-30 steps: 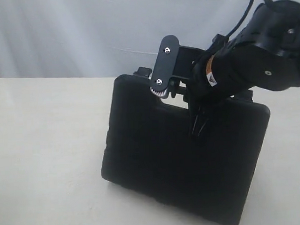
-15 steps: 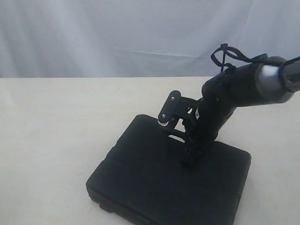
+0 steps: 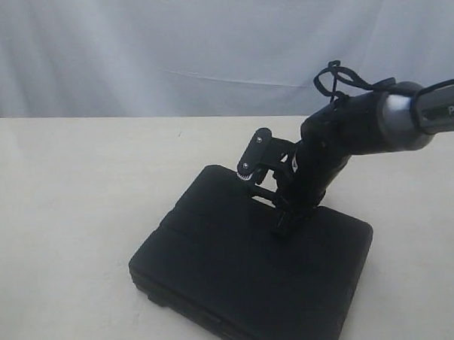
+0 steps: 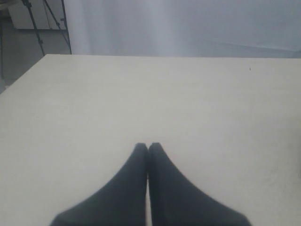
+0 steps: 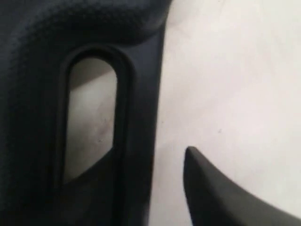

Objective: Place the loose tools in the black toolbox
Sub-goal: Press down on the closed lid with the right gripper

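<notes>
The black toolbox (image 3: 231, 275) lies flat and closed on the table, its slot handle toward the far right. My right gripper (image 3: 286, 222) points down at that handle. In the right wrist view the handle bar (image 5: 138, 117) of the toolbox (image 5: 37, 56) stands between the jaws of my right gripper (image 5: 148, 157): one finger (image 5: 216, 193) is outside, clear of the bar, and the other shows through the slot. The jaws are open. My left gripper (image 4: 148, 146) is shut on nothing over bare table. None of the loose tools shows in any view.
The pale table (image 3: 70, 192) runs wide to the left of the toolbox and behind it. A white curtain (image 3: 169, 44) hangs along the back. The near edge of the toolbox reaches the bottom of the exterior view.
A second ago the toolbox hung lifted and tilted from my right gripper. It has come down flat onto the table, and the right arm has sunk with it.
</notes>
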Available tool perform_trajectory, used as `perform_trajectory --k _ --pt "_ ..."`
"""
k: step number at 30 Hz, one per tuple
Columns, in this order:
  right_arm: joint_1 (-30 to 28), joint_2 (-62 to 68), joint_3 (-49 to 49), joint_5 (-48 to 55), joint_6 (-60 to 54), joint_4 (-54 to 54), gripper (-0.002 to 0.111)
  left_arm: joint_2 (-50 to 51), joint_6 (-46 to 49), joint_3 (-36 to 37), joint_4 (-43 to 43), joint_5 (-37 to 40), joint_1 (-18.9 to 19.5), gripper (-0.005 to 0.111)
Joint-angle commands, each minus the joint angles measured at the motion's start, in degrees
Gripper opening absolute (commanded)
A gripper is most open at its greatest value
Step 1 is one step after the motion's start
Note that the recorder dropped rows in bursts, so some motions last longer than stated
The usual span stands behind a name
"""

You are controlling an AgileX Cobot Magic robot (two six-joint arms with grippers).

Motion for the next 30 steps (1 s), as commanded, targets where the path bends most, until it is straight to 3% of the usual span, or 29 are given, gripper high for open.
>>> perform_trajectory --k 1,9,20,30 --pt "-0.4 1.5 1.8 1.6 1.7 1.1 0.062 -0.1 -0.3 0.1 0.0 -0.3 -0.3 0.000" --pt "-0.4 -2.8 1.6 2.1 3.0 1.1 0.063 -0.1 -0.3 0.1 0.0 -0.3 -0.3 0.000" --pt "-0.4 -4.1 -10.1 10.1 5.3 0.9 0.063 -0.1 -0.3 0.1 0.0 -0.3 -0.3 0.000" --pt "-0.4 -4.0 -10.2 9.2 8.8 0.5 0.064 -0.1 -0.3 0.1 0.0 -0.3 -0.3 0.000"
